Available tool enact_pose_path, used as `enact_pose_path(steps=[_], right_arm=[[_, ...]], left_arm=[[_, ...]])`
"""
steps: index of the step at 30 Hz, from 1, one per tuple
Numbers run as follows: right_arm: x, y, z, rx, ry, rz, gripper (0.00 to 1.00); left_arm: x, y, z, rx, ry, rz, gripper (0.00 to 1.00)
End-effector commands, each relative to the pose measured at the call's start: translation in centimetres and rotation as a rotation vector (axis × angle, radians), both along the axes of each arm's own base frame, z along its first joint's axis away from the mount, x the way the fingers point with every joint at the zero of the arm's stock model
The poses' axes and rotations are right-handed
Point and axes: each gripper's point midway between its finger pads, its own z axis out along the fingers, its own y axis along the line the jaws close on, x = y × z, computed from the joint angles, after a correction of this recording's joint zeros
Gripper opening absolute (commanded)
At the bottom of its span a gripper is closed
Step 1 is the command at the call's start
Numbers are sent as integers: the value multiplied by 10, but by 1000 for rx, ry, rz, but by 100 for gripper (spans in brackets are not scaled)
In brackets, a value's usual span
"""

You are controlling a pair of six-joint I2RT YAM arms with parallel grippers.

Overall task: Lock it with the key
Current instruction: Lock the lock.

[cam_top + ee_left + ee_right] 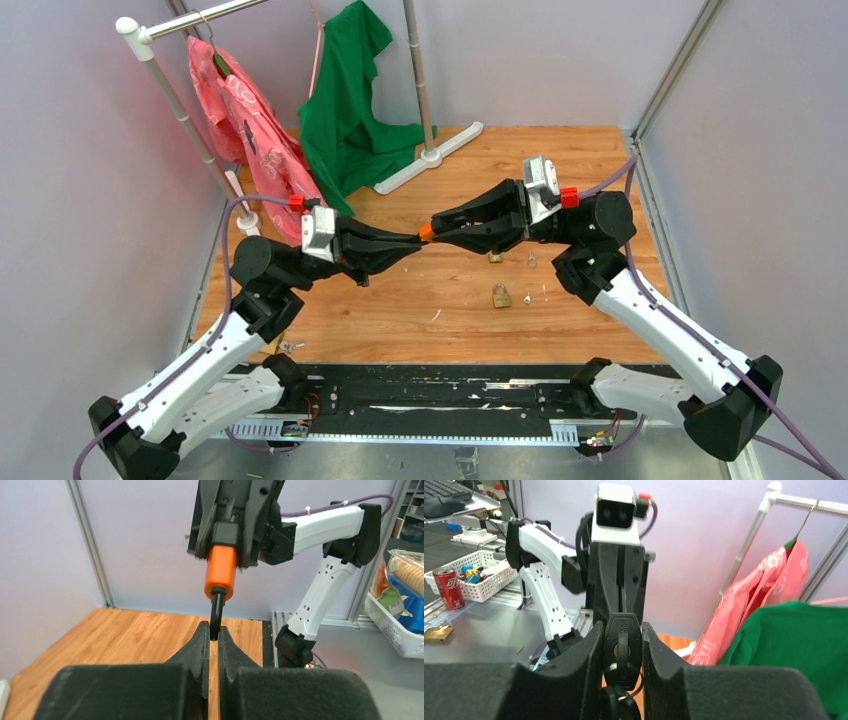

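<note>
Risked bending or slipping the orange lock's thin black shackle (216, 611), pinched at frame centre in the tightly closed left gripper (214, 630), should the right gripper (226, 536) clamping the black key twist off-axis.

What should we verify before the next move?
1. Left gripper shut on the black shackle: ok, the shackle's end sits between the closed fingertips.
2. Right gripper clamped on the black key head: ok.
3. Shackle in line with the orange body: ok in the left wrist view.
4. Both parts held clear of the table: ok.
5. How far the key is seated or turned in the orange body: cannot tell.
6. Brass padlock out of the arms' way: ok, it lies on the table, apart from both grippers.
</note>
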Motion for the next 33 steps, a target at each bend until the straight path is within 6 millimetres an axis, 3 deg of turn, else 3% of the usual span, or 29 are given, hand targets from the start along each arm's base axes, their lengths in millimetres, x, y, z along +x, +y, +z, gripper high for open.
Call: enact_pose_path(steps=[1,3,5,9,14,23,33], right_arm=[[18,33,-31,-23,93,-15,0],[21,34,-43,-52,104,-33,0],[31,30,-73,-127,134,-91,0],[38,16,-100,-174,196,-141,0],[35,10,-119,-198,231,-146,0],[44,19,-136,-103,286,-130,0],[42,27,-176,-104,341,-149,0]], left_arm=[[-10,-22,2,-25,5,-92,0],[-10,-20,14,-49,-13,-85,0],[-15,-16,27,-69,-23,-94,0],[-10,-5,40,-94,-3,-62,0],[0,6,53,-119,-7,-13,0],[-13,13,72,-151,-26,-49,0],[-18,25,93,-189,-67,-32,0]])
